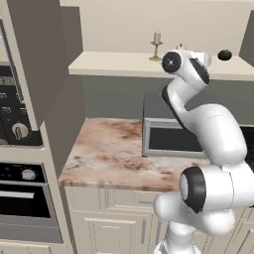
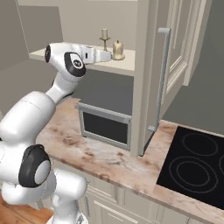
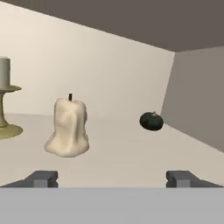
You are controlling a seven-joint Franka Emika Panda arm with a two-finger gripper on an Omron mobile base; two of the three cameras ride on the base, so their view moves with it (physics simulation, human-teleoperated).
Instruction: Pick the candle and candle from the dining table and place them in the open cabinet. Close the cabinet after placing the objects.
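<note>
Hand view: jaws released, stubby candle (image 3: 68, 129) ahead (dark squash (image 3: 151, 121) beyond); brass candlestick (image 3: 5, 100) leftward

Two candles stand on the cabinet shelf (image 2: 124, 65) — stubby candle (image 2: 118, 50) beside brass-stemmed candle (image 2: 104, 38).

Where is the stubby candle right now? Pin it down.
The stubby candle stands on the cabinet shelf, just ahead of the open gripper. In the hand view the brass candlestick candle is at its left, a dark round object at its right.
</note>
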